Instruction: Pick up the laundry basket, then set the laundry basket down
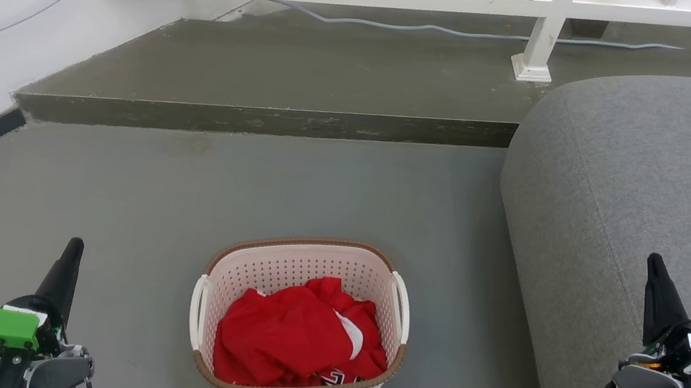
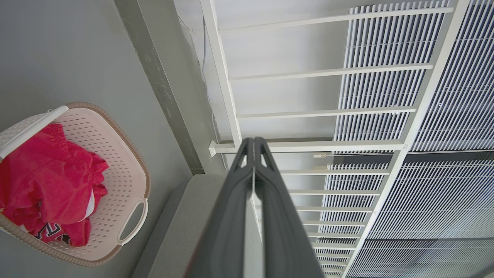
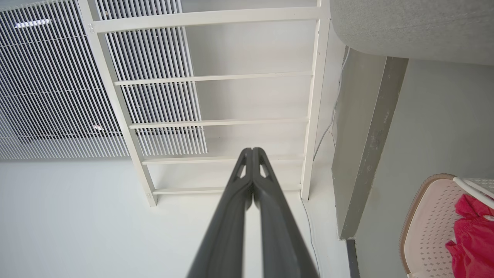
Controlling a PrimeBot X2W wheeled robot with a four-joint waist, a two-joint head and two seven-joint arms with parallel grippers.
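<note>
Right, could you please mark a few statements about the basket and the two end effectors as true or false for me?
1. The basket stands on the floor. True.
2. The basket is empty. False: a red garment lies in it.
3. The left end effector grips a basket handle. False: it is shut on nothing and is apart from the basket.
4. The right end effector is shut. True.
5. The grey seat is on the robot's left of the basket. False: it is on the robot's right.
</note>
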